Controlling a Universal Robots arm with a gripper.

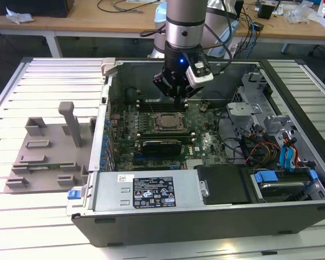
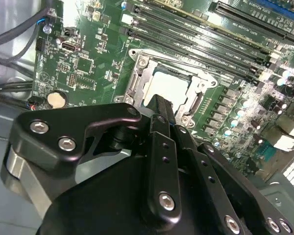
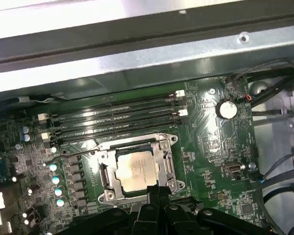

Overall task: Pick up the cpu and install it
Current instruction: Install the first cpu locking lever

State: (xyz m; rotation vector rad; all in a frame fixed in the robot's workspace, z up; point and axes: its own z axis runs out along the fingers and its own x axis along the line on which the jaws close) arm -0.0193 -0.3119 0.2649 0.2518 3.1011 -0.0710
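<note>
The cpu (image 3: 134,169) lies flat in the socket (image 3: 135,169) of the green motherboard (image 3: 206,127) inside the open computer case (image 1: 206,211), its silver top showing in both wrist views (image 2: 170,88), with the memory slots (image 3: 112,115) just beside the socket. The claw (image 1: 179,98) hangs over the board just above the socket, holding nothing, its black fingers (image 2: 159,110) drawn together at the tips near the cpu's edge. In the exterior view the case lies on a slatted table (image 1: 43,86), and a grey tray (image 1: 46,154) with raised blocks sits on the exterior view's left of the case.
</note>
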